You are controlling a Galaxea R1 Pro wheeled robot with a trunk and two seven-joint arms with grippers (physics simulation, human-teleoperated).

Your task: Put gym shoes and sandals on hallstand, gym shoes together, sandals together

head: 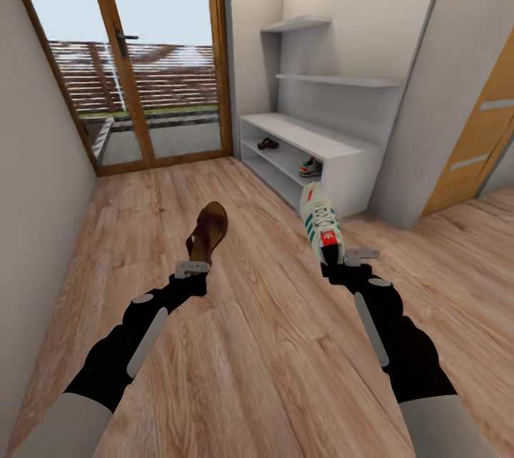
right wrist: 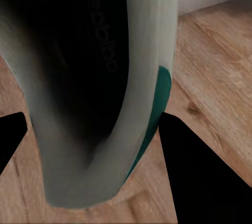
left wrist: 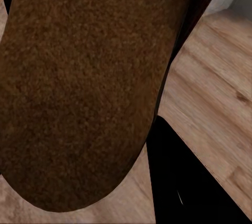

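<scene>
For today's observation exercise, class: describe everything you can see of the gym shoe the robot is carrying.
The gym shoe is a white lace-up sneaker with green side stripes, a red-orange tongue patch and a pale sole. It looks like leather or a synthetic. The right hand grips it at the heel end, holding it above the wooden floor with its toe aimed at the white shoe rack. The right wrist view shows its dark, hollow inside.

Head camera looks down the corridor; wrist cameras sit close, sharing floor.
</scene>
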